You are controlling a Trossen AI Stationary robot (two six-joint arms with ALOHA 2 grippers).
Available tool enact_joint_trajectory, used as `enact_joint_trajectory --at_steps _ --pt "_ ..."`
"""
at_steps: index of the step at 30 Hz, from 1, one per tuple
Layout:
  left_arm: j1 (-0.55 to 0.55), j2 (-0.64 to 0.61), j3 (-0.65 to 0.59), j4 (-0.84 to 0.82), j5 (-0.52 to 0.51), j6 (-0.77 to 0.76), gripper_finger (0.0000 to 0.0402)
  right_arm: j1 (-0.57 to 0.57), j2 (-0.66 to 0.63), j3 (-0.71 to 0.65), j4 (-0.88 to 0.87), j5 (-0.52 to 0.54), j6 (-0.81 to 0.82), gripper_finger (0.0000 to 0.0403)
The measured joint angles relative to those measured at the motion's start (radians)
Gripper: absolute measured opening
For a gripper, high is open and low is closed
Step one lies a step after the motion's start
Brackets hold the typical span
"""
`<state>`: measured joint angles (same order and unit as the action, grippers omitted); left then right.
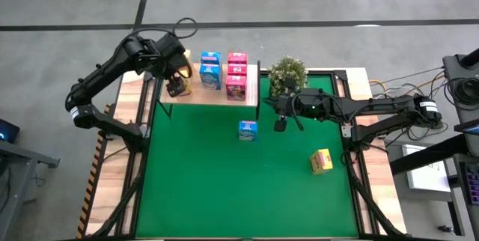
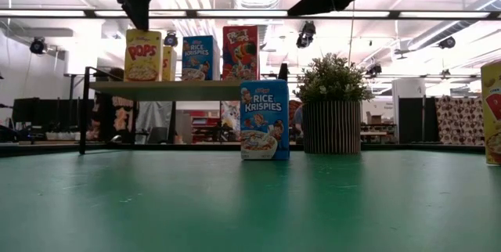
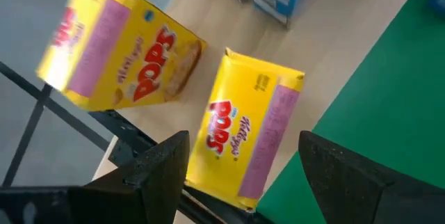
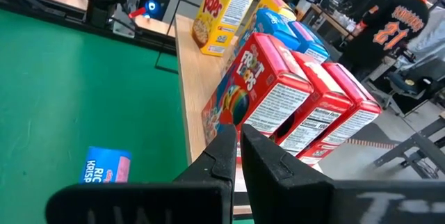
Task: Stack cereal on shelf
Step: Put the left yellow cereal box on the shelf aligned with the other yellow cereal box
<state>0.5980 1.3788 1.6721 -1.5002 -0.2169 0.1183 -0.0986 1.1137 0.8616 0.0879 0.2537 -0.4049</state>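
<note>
The left gripper [image 1: 178, 67] is held over the left end of the flat light-wood shelf on thin black legs [image 1: 193, 93], its fingers [image 3: 164, 168] spread wide on either side of a yellow printed cardboard Pops box [image 3: 247, 137] without visibly touching it. From above, that box is largely hidden under the gripper, and only a sliver of yellow is seen. A second yellow Pops box [image 3: 115, 50] is seen just behind the first, and whether the two touch cannot be made out. To the right, the two blue Rice Krispies boxes [image 1: 210, 70] and then the three pink-red Froot Loops boxes [image 1: 236, 75] are lined up on the shelf. On the green table mat [image 1: 209, 181] a third blue box [image 1: 248, 130] is stood upright, well apart from the shelf. The right gripper [image 1: 281, 125] is held shut and empty beside the small green potted plant [image 1: 287, 75]. Farther right, a third yellow box [image 1: 321, 161] is left on the mat and is cut off at the edge of the low view.
</note>
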Motion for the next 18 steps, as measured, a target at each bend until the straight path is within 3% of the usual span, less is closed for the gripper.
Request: enact_joint_trajectory --at_steps 10,18 --pt "0.000 0.000 -0.079 0.005 -0.011 0.106 0.0245 0.000 0.000 0.000 -0.001 0.000 0.024 0.0012" --pt "0.000 0.003 -0.082 0.007 -0.131 0.190 0.0212 0.000 0.000 0.000 -0.007 0.000 0.047 0.0012"
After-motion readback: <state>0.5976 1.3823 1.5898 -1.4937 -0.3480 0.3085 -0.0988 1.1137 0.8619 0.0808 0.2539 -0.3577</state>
